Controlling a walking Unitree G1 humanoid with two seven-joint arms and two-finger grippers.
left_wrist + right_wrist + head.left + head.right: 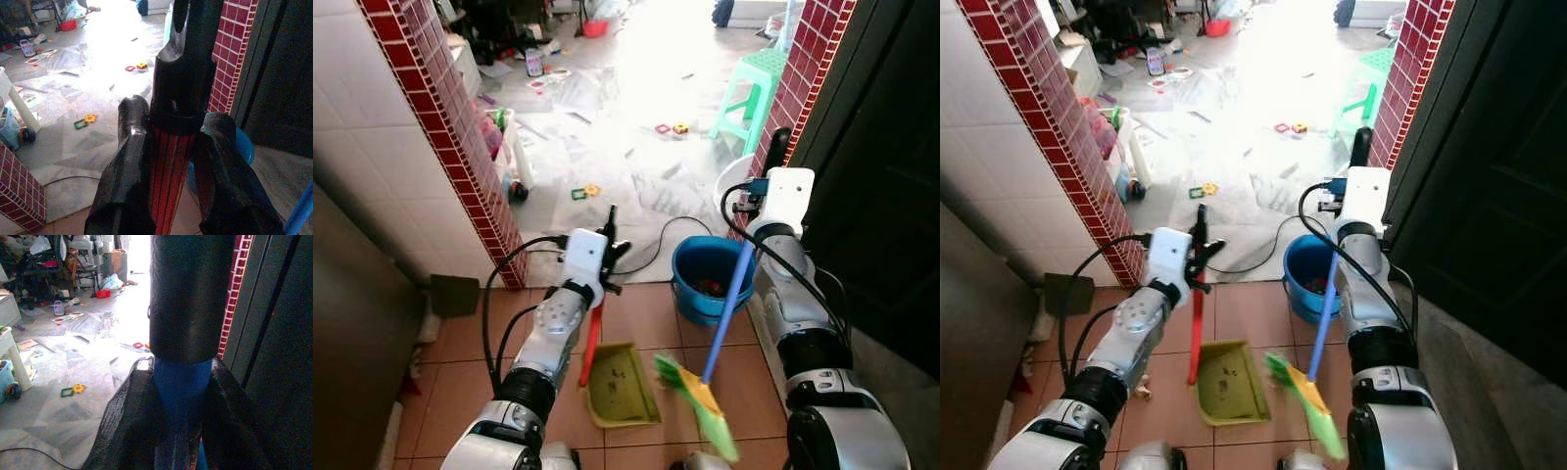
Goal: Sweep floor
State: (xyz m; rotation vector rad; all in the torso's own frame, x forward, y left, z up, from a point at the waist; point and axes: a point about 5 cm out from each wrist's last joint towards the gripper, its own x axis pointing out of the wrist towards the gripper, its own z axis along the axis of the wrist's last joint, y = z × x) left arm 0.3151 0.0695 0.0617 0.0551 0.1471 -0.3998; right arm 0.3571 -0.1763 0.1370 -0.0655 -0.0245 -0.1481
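Sweeping is under way: the right gripper (773, 157) clamps the blue broom (724, 308), its bristles just beside the dustpan (622, 387), whose red handle the left gripper (607, 245) grips; next, I judge, brush debris in.

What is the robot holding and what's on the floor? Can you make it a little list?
left gripper: shut on the dustpan's red handle
right gripper: shut on the broom's blue handle
dustpan: yellow-green, resting on the orange tiles
broom head: green and yellow, blurred, just beside the dustpan
blue bucket: ahead, by the broom handle
beyond the doorway: toys and a green stool
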